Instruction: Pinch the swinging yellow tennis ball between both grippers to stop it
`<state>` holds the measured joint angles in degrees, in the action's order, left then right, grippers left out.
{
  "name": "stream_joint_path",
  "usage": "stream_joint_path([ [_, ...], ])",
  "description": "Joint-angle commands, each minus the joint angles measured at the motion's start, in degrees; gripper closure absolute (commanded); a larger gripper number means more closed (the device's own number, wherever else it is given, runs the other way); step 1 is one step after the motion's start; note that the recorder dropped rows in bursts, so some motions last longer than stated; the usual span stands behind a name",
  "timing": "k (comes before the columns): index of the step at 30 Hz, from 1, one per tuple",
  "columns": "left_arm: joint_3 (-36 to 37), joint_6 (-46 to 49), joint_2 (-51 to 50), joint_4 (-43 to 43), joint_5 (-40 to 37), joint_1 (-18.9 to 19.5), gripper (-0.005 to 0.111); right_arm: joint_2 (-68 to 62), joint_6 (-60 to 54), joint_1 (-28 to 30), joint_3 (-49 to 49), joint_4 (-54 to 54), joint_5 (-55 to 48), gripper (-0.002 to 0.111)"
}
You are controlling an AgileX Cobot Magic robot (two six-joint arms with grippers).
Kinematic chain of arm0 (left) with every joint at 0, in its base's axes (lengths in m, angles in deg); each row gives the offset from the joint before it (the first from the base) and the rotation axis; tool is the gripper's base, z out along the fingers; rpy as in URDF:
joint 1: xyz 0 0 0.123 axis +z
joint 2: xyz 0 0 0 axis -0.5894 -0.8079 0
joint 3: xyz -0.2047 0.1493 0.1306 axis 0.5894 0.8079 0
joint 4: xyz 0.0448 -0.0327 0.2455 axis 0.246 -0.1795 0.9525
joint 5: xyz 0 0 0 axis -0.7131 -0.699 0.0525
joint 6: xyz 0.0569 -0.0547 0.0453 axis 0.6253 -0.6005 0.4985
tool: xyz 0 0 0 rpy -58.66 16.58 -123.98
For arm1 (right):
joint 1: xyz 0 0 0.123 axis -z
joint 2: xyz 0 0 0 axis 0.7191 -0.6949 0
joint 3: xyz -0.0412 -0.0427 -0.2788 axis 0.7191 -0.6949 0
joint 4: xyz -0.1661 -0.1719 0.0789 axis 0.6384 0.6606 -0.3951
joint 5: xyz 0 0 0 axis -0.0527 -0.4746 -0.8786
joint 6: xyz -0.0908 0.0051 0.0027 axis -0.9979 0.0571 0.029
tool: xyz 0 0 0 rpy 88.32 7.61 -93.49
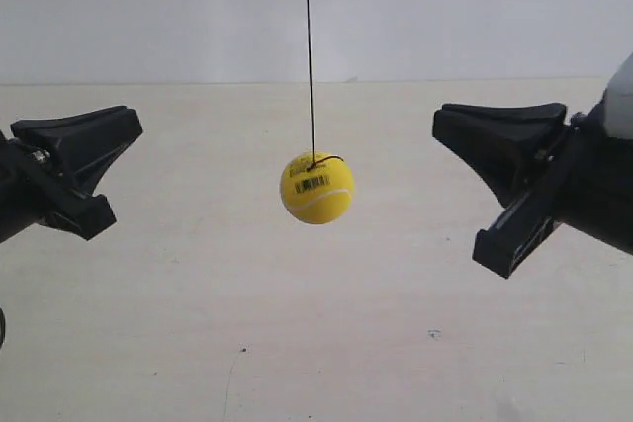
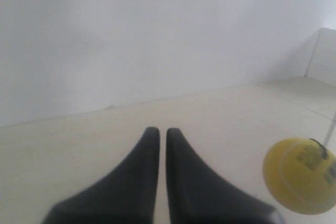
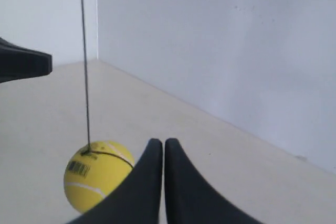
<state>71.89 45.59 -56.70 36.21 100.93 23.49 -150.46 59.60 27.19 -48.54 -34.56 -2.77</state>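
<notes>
The yellow tennis ball (image 1: 316,188) hangs on a thin black string (image 1: 309,46) above the table, its barcode sticker facing the exterior camera. One black gripper (image 1: 127,127) sits at the exterior view's left and another gripper (image 1: 442,126) at its right; both stand well apart from the ball at about its height. In the left wrist view my left gripper (image 2: 163,130) is shut and empty, with the ball (image 2: 300,176) off to one side. My right gripper (image 3: 159,141) is also shut and empty. There the ball (image 3: 97,174) hangs beside the jaws, partly hidden by one finger.
A pale tabletop (image 1: 316,343) lies below the ball, and a white wall (image 1: 445,7) stands behind it. The right wrist view catches the other arm's black jaw (image 3: 26,64) beyond the string (image 3: 84,61). A wall corner (image 2: 315,51) shows in the left wrist view.
</notes>
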Motion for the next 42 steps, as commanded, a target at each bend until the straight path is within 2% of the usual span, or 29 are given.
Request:
stream_joint_path([
  [1,1.63,-0.46,4.14,-3.09,-1.91,0.12,0.102,5.67,-3.31,0.02,-2.69,-5.93,0.06,0.108],
  [6,2.72,-0.46,9.44,-3.09,-3.37,0.12,0.102,10.98,-4.09,0.02,-4.3,-7.96,-0.18,0.108],
  [15,2.8,-2.6,23.09,-3.09,-16.99,0.12,0.102,16.75,-4.09,-0.08,-4.92,-8.27,-1.98,0.108],
  [28,2.8,-4.76,44.27,-3.61,-33.39,0.12,0.102,16.75,-2.77,-0.08,-4.92,-8.17,-1.98,0.108],
  [36,2.8,-7.04,54.87,-3.61,-38.97,0.12,0.102,17.42,-1.12,-0.08,-5.02,-7.79,-2.09,0.108],
  [42,2.8,-7.04,62.43,-3.61,-42.8,0.12,0.102,24.65,-1.12,-0.08,-8.21,-9.42,-0.96,0.108],
])
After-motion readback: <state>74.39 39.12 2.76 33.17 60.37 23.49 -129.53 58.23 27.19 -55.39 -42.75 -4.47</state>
